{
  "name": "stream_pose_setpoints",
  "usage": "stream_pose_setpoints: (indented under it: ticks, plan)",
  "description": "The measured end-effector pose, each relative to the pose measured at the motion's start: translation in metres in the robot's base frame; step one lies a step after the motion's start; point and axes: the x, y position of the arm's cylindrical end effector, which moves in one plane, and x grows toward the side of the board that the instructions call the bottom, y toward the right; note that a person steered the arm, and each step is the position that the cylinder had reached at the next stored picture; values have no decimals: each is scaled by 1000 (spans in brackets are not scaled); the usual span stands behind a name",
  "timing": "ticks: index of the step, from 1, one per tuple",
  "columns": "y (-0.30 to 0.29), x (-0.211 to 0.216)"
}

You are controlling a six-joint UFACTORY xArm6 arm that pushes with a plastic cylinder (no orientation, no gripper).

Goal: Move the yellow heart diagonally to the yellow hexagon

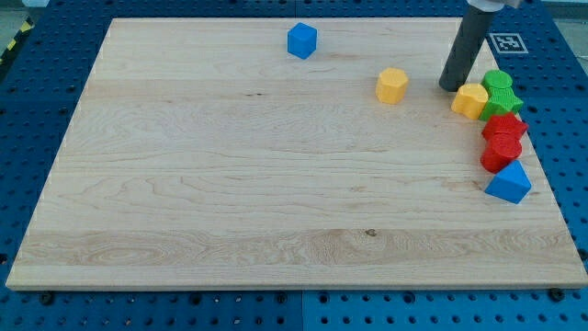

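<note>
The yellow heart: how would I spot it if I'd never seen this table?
Look at the wooden board, along its right edge, where coloured blocks cluster. The yellow heart sits at the cluster's top left, beside my tip. It touches the green blocks; the yellow hexagon stands alone.

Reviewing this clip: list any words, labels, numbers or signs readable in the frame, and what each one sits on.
No readable words, brands or numbers anywhere in the camera view.
One sign only: a black-and-white square fiducial marker on the blue pegboard behind the wooden board, to the right of the rod; it carries a pattern, no text.
The blocks bear no markings.
</note>
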Motion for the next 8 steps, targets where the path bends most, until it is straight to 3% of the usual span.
stream_pose_setpoints:
  ticks: [2,3,6,8]
  plan:
    - [-14,67]
    - [4,73]
    - [29,69]
    - [1,44]
